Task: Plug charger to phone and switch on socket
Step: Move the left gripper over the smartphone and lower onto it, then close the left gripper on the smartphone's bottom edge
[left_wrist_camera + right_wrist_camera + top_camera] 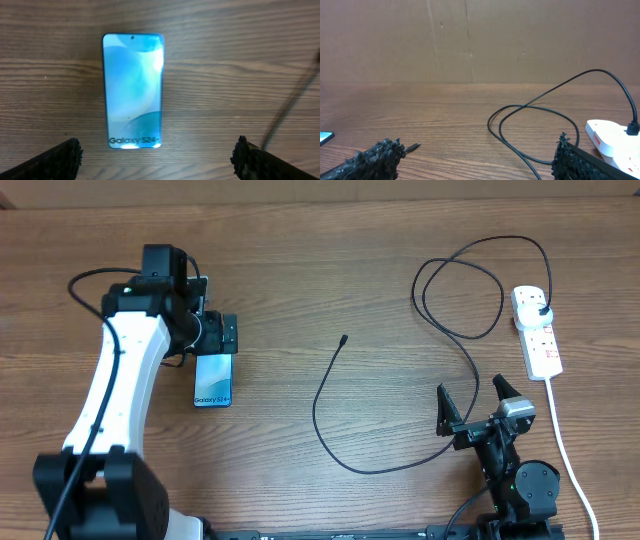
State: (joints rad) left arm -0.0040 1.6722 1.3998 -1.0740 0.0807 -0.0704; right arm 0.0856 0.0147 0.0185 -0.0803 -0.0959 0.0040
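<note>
Overhead: left gripper (217, 340) spread wide over phone (212, 383); right gripper (470, 392) wide, empty; charger (316, 408) plugged into socket (537, 335).

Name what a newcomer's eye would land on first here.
The phone with its bright blue-teal screen lies on the left of the table, by the open left gripper. The black charger snakes across the middle to the white socket on the right, its plug already seated there. The open right gripper waits at the front right.
</note>
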